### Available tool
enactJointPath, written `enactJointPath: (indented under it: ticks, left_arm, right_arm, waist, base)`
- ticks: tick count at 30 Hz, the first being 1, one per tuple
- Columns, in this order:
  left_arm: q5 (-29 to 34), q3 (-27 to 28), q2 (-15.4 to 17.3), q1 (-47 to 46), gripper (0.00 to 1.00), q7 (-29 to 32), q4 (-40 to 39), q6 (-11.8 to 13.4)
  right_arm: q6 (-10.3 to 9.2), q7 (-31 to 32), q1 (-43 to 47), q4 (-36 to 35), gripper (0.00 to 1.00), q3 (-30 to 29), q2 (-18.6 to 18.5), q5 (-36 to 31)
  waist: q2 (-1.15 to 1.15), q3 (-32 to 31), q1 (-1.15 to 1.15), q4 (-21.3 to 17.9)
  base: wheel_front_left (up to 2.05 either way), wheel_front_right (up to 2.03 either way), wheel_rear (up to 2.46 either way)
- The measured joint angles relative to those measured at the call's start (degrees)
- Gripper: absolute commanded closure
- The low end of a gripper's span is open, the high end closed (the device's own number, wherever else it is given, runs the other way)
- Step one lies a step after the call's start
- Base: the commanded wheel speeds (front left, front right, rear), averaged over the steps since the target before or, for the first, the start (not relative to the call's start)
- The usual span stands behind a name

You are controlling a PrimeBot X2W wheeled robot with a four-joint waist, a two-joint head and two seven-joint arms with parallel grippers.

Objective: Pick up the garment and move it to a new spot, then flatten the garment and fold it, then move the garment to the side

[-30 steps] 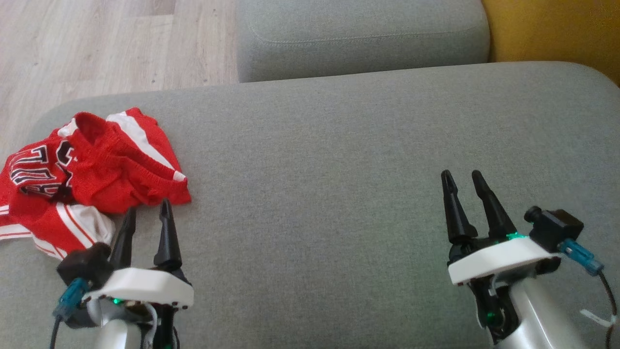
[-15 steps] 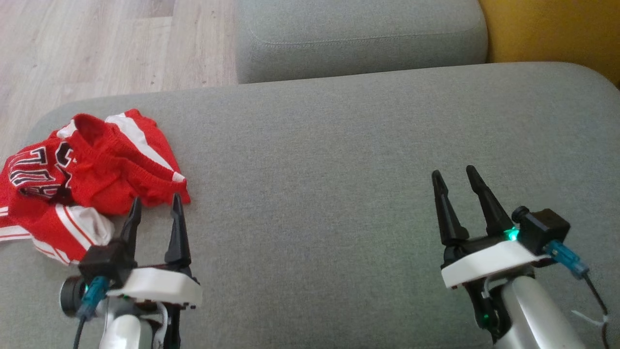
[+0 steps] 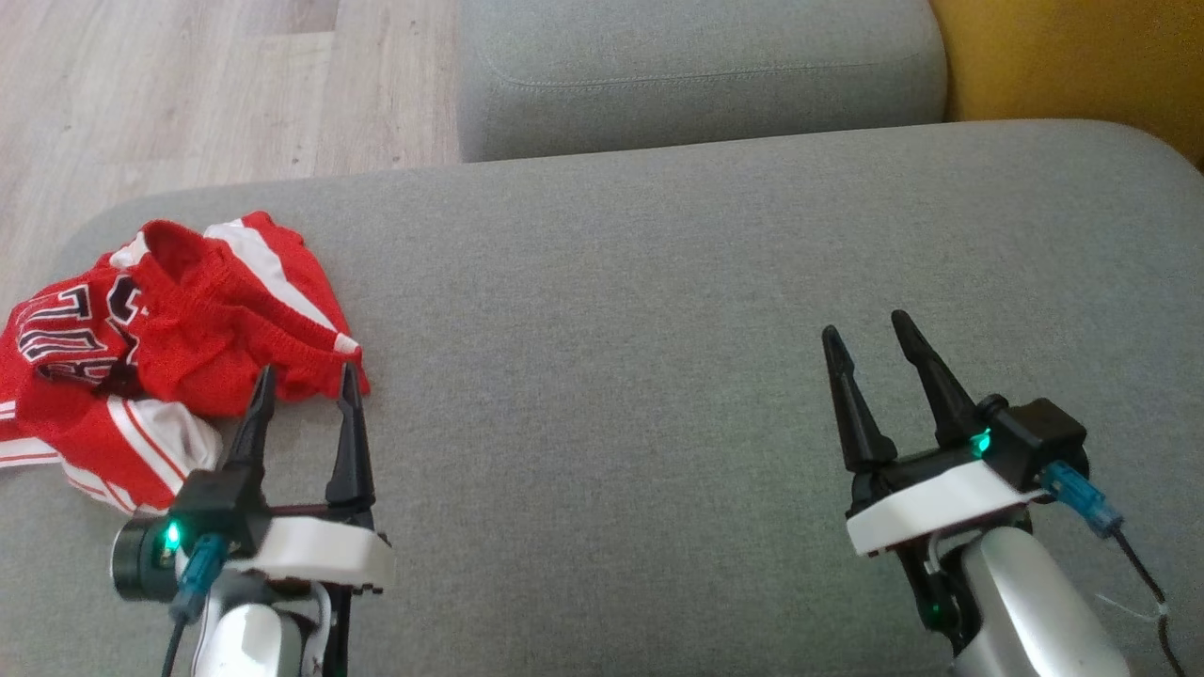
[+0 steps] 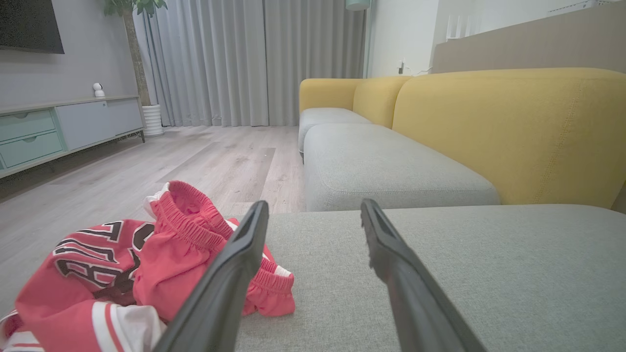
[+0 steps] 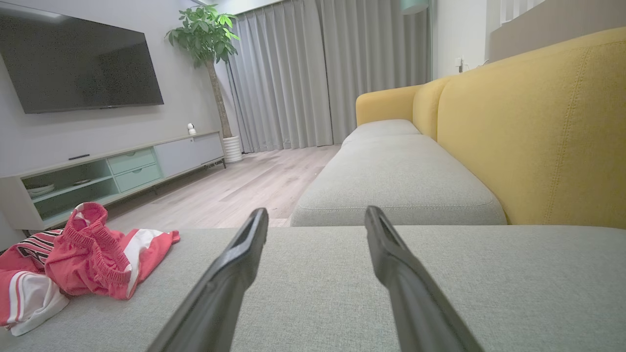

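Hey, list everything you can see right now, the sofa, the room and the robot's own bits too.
garment: one, red and white with dark lettering, crumpled at the left end of the near seat cushion
near seat cushion: one, grey, under both grippers
far seat cushion: one, grey, beyond the near one
backrest: one, yellow, along the cushions' right side
floor: one, pale wood, left of the cushions
cabinet: one, grey and green, left side of the room
television: one, black, above the cabinet
curtains: one set, grey, far end
plant: one, green, beside the curtains
left gripper: one, black fingers, open, tips by the garment's near edge
right gripper: one, black fingers, open, over bare cushion at the right
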Motion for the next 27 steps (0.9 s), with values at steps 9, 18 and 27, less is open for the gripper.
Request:
enactJointPath:
  ticks: [9, 18, 27]
  left_arm:
    - [-0.01, 0.00, 0.00, 0.00, 0.00, 0.00, 0.05, -0.02]
    - [-0.01, 0.00, -0.01, 0.00, 0.00, 0.00, 0.14, -0.03]
    - [-1.29, 0.09, -0.02, -0.13, 0.00, 0.00, 0.66, 0.05]
  right_arm:
    - [0.00, 0.00, 0.00, 0.20, 0.00, 0.01, 0.04, 0.01]
    - [0.00, 0.00, 0.00, 0.21, 0.00, 0.11, 0.05, 0.01]
    - [0.00, 0.00, 0.01, -0.01, 0.00, 0.90, 0.04, 0.31]
  waist:
    - [0.00, -0.08, 0.00, 0.00]
    - [0.00, -0.17, 0.00, 0.16]
    - [0.00, -0.12, 0.00, 1.62]
  base:
    - [0.00, 0.00, 0.00]
    - [0.00, 0.00, 0.00]
    - [0.00, 0.00, 0.00]
